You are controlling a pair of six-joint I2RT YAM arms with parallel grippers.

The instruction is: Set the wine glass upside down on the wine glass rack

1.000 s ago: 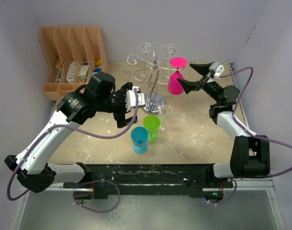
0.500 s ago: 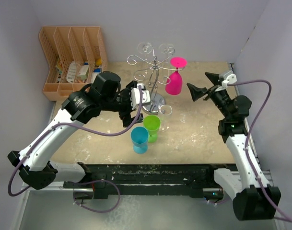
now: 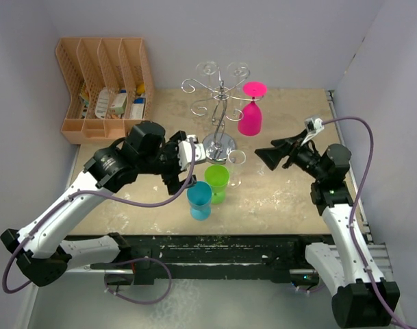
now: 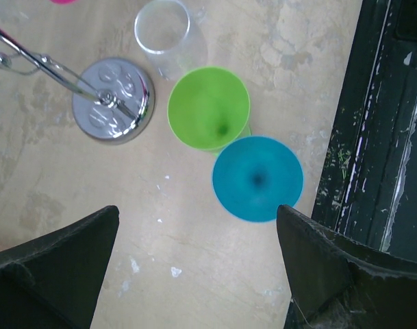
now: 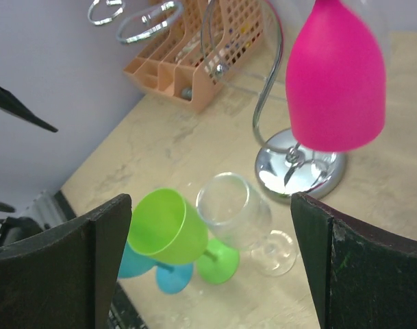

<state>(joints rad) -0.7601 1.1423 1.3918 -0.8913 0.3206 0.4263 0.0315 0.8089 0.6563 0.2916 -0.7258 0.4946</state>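
The chrome wine glass rack (image 3: 219,103) stands at the back middle on its round shiny base (image 3: 220,145). A pink wine glass (image 3: 250,118) hangs upside down from one of its right arms. A clear wine glass (image 3: 235,159), a green one (image 3: 216,181) and a blue one (image 3: 199,199) stand upright in front of the base. My left gripper (image 3: 184,168) is open and empty, above and left of the blue glass (image 4: 257,178). My right gripper (image 3: 266,154) is open and empty, right of the clear glass (image 5: 235,205), with the pink glass (image 5: 335,82) above it in the right wrist view.
An orange slotted file organiser (image 3: 104,82) holding small items stands at the back left. The table's dark front edge (image 4: 379,137) lies just beyond the blue glass. White walls close in the left, back and right sides.
My right gripper has drawn back from the hanging pink glass, down and toward the near side. My left gripper has barely moved, only sinking slightly.
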